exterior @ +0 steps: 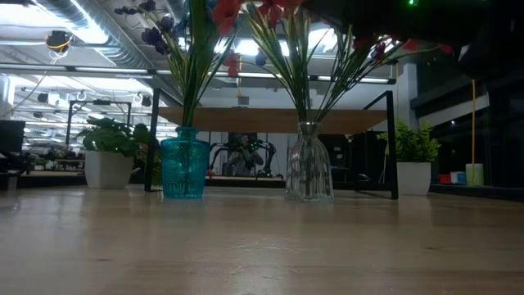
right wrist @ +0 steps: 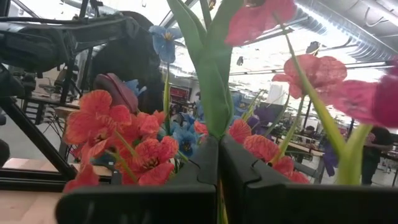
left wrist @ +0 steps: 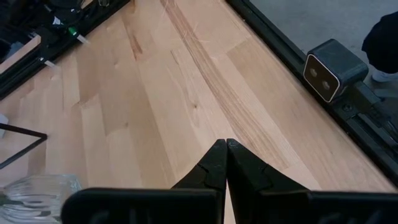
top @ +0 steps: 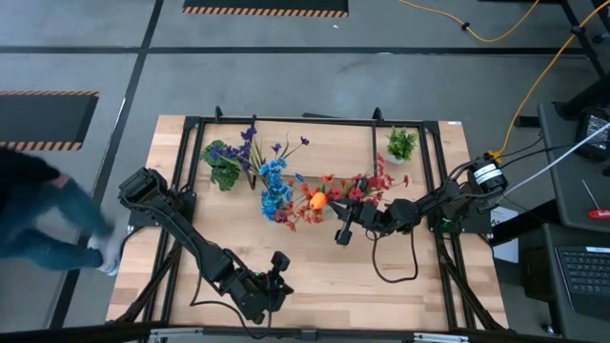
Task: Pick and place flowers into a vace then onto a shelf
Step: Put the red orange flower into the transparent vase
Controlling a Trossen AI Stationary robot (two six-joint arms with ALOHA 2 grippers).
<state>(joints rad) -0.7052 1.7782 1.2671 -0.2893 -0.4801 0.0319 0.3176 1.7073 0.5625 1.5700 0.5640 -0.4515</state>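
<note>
Two vases stand on the table in front of the shelf [exterior: 278, 120]: a blue vase [exterior: 183, 168] with blue and purple flowers [top: 274, 183] and a clear glass vase [exterior: 309, 168] with red and orange flowers [top: 355, 191] and an orange bud [top: 317, 200]. My right gripper [top: 343, 233] is high beside the clear vase's bunch, shut on a green stem. Above the near part of the table my left gripper [top: 278, 265] is shut on nothing [left wrist: 226, 144]. My right gripper [right wrist: 217, 140] pinches a green flower stem [right wrist: 213, 106] between its two fingers. The stem and its leaf rise from between the fingertips toward the red blooms above. Where the stem's lower end sits is hidden by the fingers.
Two small potted plants [top: 224, 164] [top: 401, 145] stand at the far left and far right outside the shelf's black frame. A black cable [top: 391, 269] loops on the table near the right arm. The low camera [left wrist: 329, 68] sits at the table's edge. A person [top: 38, 219] stands left of the table.
</note>
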